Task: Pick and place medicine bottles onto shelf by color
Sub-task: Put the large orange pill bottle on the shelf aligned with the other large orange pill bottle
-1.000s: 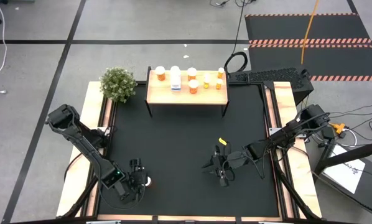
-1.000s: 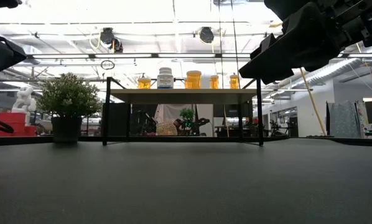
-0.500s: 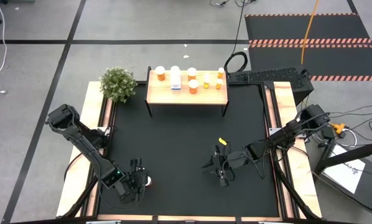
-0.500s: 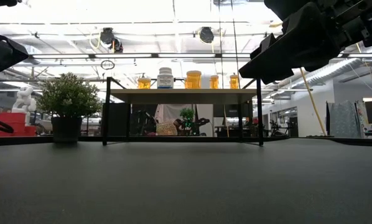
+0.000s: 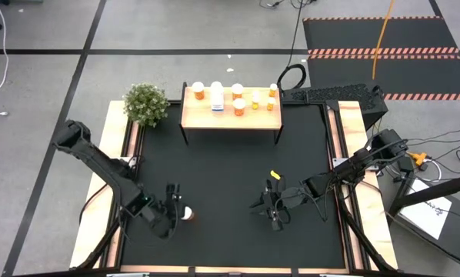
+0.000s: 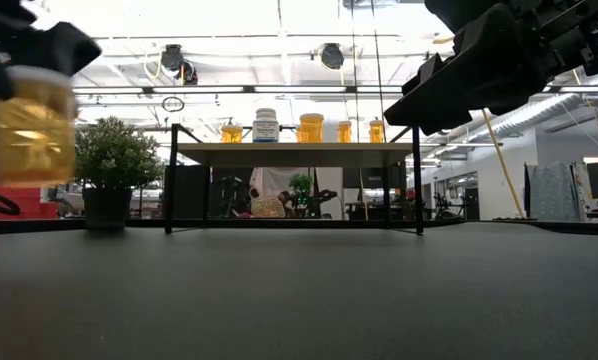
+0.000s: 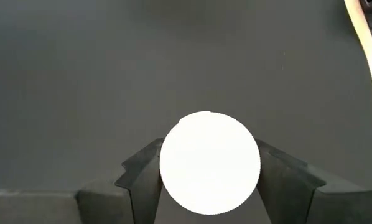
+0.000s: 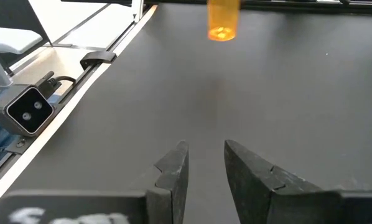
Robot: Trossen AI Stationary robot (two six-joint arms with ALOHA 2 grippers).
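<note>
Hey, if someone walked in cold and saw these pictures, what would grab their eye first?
Probably the orange bottle with its white cap, held up off the black mat in the left gripper near the table's front left. Next, the shelf at the far edge, with a row of orange and white bottles on top, and the small green plant beside its left end. The right gripper hovers empty at front right, fingers slightly apart.

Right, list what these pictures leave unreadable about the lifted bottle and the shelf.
- Translucent orange bottle with a white cap in the left claw: blurred near the low view's left edge; in the left wrist view its cap hides the body.
- Bottles on the light-wood shelf: too small for labels in the high view.
- Right claw: its fingertips cannot be made out in the high view.
</note>
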